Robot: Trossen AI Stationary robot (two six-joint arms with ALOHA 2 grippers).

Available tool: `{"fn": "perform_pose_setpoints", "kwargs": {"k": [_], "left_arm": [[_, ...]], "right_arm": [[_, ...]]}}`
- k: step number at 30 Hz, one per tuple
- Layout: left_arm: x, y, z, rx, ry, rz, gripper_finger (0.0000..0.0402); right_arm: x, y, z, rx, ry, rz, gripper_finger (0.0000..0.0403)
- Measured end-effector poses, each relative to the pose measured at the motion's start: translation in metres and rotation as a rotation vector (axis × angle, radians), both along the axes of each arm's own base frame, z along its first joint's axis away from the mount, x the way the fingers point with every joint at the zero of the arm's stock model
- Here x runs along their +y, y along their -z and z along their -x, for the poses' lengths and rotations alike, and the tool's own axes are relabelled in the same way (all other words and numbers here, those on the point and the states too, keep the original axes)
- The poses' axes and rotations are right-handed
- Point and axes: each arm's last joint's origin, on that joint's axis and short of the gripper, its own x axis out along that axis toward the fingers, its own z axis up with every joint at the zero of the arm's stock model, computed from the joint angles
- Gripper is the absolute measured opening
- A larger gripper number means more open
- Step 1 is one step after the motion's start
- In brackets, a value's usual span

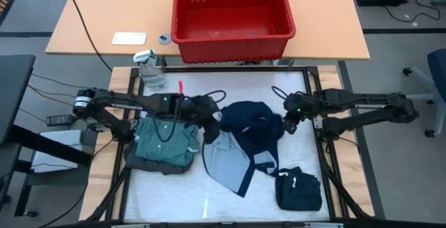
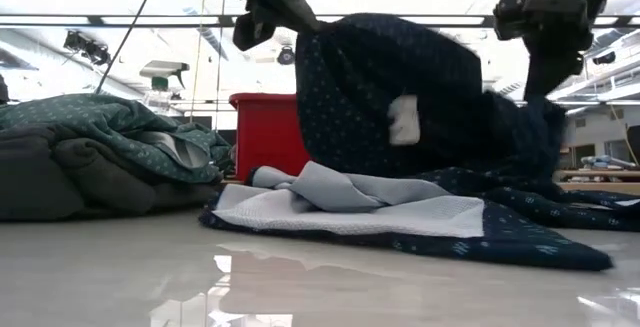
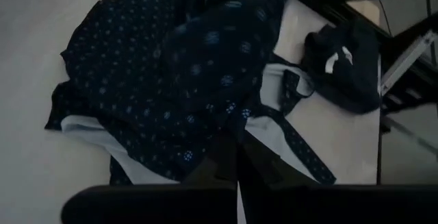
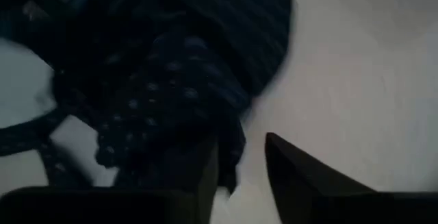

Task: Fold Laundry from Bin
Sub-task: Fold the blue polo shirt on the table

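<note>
Folded stack: two finished pieces at the left of the mat, a teal-green dotted shirt [image 1: 166, 141] lying on top of a dark grey garment [image 1: 143, 162].

Left gripper [image 1: 206, 113]: fingers together, pinching an upper edge of the navy dotted shirt [image 1: 252, 127] and holding it raised off the mat, as the low view shows.

Navy dotted shirt: mid-mat, between the two grippers; its far part is bunched and lifted, its near part spread flat with the pale grey lining [image 1: 226, 162] turned up.

Right gripper [image 4: 241, 157]: at the shirt's right edge; fingers apart, with a fold of navy cloth lying between them, and whether they grip it cannot be told.

Folded bundle: one dark navy piece [image 1: 298, 188] with white marks, at the near right corner of the mat.

Red bin [image 1: 232, 15]: on the wooden table [image 1: 90, 19] beyond the mat, nothing visible inside it.

Progress: judged late; the bin appears to be emptied, three pieces look folded, and one shirt is not yet squared or folded.

Count: four garments, one bin, two grippers.

Other items: a white card [image 1: 129, 38], a small round object [image 1: 164, 39] and a spray bottle [image 1: 149, 64] near the bin's left.
</note>
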Motion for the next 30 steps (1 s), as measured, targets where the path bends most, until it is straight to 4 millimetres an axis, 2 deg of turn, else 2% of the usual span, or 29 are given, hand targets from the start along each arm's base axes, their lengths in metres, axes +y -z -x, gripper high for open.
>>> {"fn": "perform_pose_setpoints", "kwargs": {"k": [6,9,13,17,20,24,30], "left_arm": [[-0.002,-0.001,0.001,-0.004,-0.023,0.022,0.0],[0.004,-0.001,0.0,-0.006,-0.041,0.024,0.0],[0.014,-0.002,0.0,-0.02,-0.082,0.036,0.0],[0.025,-0.002,0.0,-0.024,-0.113,0.042,0.0],[0.035,-0.003,0.0,-0.034,-0.145,0.046,0.0],[0.047,-0.004,0.001,-0.047,-0.186,0.048,0.0],[0.056,-0.004,0.002,-0.048,-0.224,0.063,0.0006]], "right_arm": [[0.003,0.002,0.006,0.024,0.133,-0.12,0.0189],[0.011,-0.002,0.003,-0.046,0.086,-0.153,0.0194],[0.028,-0.006,-0.014,-0.185,-0.044,-0.157,0.0192],[0.048,0.012,-0.029,-0.177,-0.362,0.06,0.0193],[0.06,0.022,-0.041,-0.197,-0.515,0.164,0.0193],[0.067,0.035,-0.056,-0.166,-0.565,0.221,0.0194],[0.075,0.048,-0.074,-0.175,-0.546,0.292,0.0194]]}}
